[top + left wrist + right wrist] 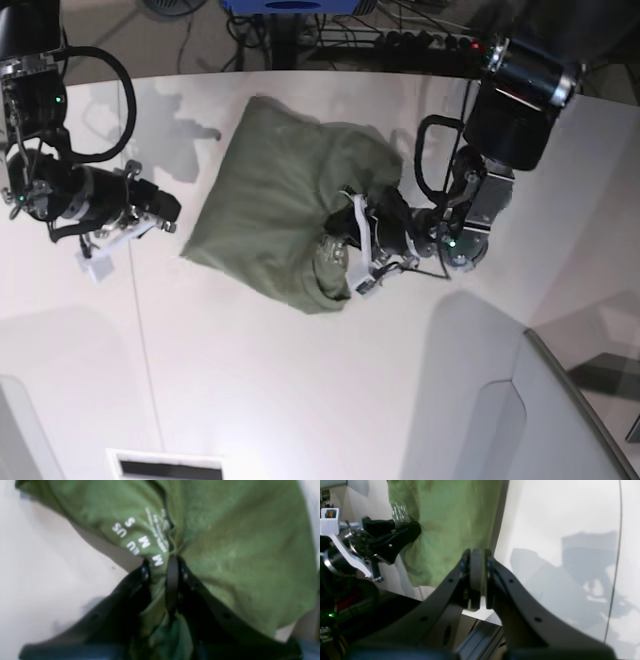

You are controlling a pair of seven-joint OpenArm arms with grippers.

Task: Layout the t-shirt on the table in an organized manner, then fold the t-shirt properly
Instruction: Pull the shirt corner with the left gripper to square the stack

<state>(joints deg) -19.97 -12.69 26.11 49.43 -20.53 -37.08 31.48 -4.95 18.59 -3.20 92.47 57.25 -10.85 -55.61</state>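
Green cotton fills the left wrist view: the t-shirt point(225, 542) bunches into the left gripper point(162, 572), whose jaws are pinched together on a fold of cloth right beside the white size print inside the neckline. A strip of bare white table point(37, 567) shows to one side.

From the right wrist view, the right gripper point(478, 577) has its jaws pressed together with nothing between them, hanging over the table point(557, 517) clear of the cloth. Beyond it the t-shirt point(450, 525) lies as a rumpled sheet, with the left gripper point(406, 531) clamped on its edge near the printed label.

Seen from the base view, the t-shirt point(280, 210) sits near the middle of the table point(300, 380) as a loose, bag-like heap. Neither sleeve can be picked out, and the lower corner is rolled under. The left gripper point(345, 250) grips that bunched corner, while the right gripper point(165, 210) stays well apart from the cloth.

Judging by this, the task is barely begun. The shirt is not yet spread flat, so the whole layout is left, and all of the folding after it.
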